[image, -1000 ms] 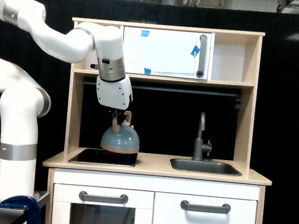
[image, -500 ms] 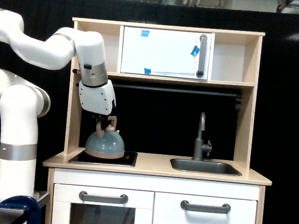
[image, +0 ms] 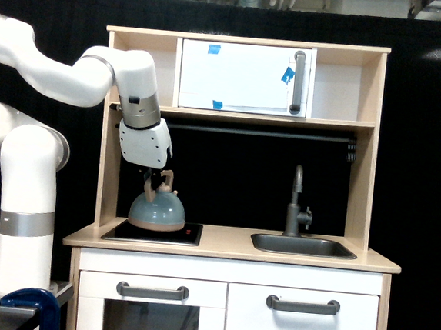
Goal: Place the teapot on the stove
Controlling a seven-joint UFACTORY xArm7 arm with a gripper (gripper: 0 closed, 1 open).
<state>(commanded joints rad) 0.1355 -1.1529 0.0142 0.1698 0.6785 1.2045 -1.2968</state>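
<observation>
The pale blue-grey teapot [image: 156,210] with its tan arched handle sits over the black stove [image: 153,232] at the exterior view's left of the counter, its base at or just above the glass. My gripper [image: 156,177] reaches down from the white arm and is shut on the teapot's handle. The fingers are mostly hidden behind the handle and the wrist housing.
A grey sink basin [image: 302,245] with a grey faucet [image: 297,203] lies to the exterior view's right of the stove. An upper shelf [image: 240,115] and a white cabinet door [image: 244,77] hang above the counter. The wooden side wall [image: 110,163] stands close to the arm.
The gripper carried the teapot from the stove's right edge leftward and down over the stove. Over the last half second it has barely shifted.
</observation>
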